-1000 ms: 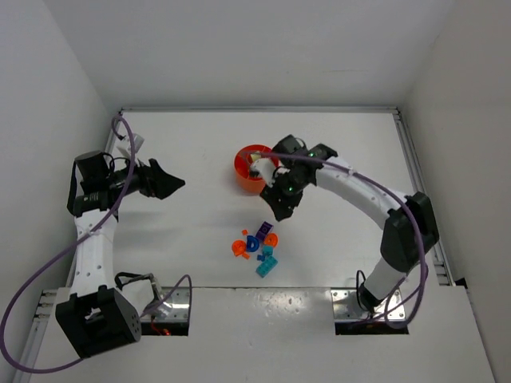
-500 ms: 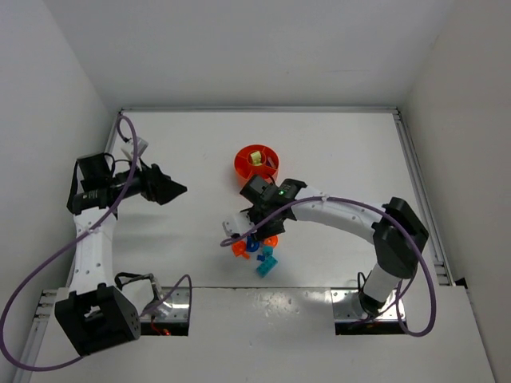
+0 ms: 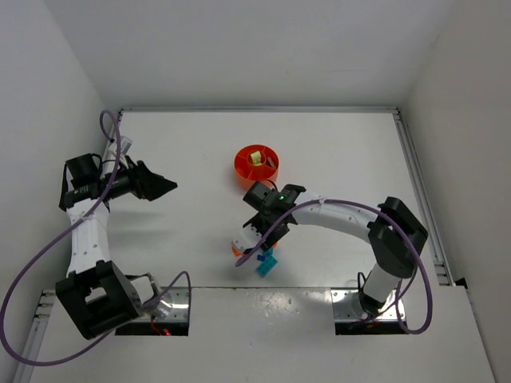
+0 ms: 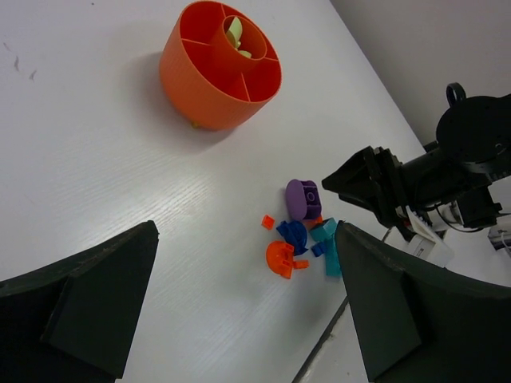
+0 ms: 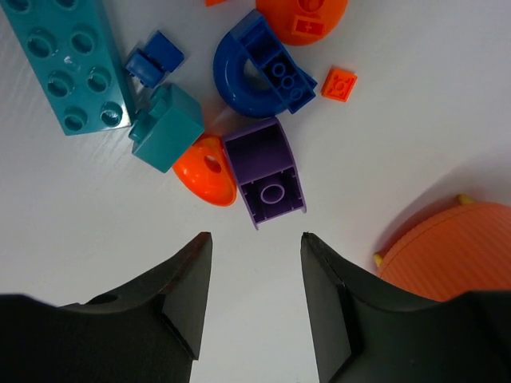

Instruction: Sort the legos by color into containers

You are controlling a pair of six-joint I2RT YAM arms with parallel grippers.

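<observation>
The left gripper point(image 3: 162, 186) hangs well left of the orange dish point(image 3: 240, 169), its jaws spread wide with nothing between them. Bare worktop point(image 3: 184, 144) runs from it to the dish, open all the way to the far rail and the left wall.

The divided dish stands near the middle of the worktop. The overhead view shows a pale yellow-green piece point(image 3: 255, 157) in one compartment. The left wrist view shows the inner walls, the pale pieces point(image 4: 234, 32) in a far compartment and the other compartments that face it bare.

The legos lie nearer than the dish, close to the worktop's near edge. From overhead the right gripper point(image 3: 251, 254) covers most of them, leaving a cyan brick point(image 3: 267, 263) and bits of orange, blue and teal pieces showing.

The right wrist view lays them out:
- a long cyan brick point(image 5: 68, 68)
- a small blue piece point(image 5: 154, 57)
- a teal cube point(image 5: 168, 128)
- an orange round piece point(image 5: 206, 169)
- a blue arch point(image 5: 255, 72)
- a purple curved brick point(image 5: 271, 175)
- a small orange tile point(image 5: 339, 84)

The right jaws stand apart over bare worktop. The purple brick lies just ahead of the gap, untouched. The dish wall point(image 5: 455, 239) shows at that view's right edge.
</observation>
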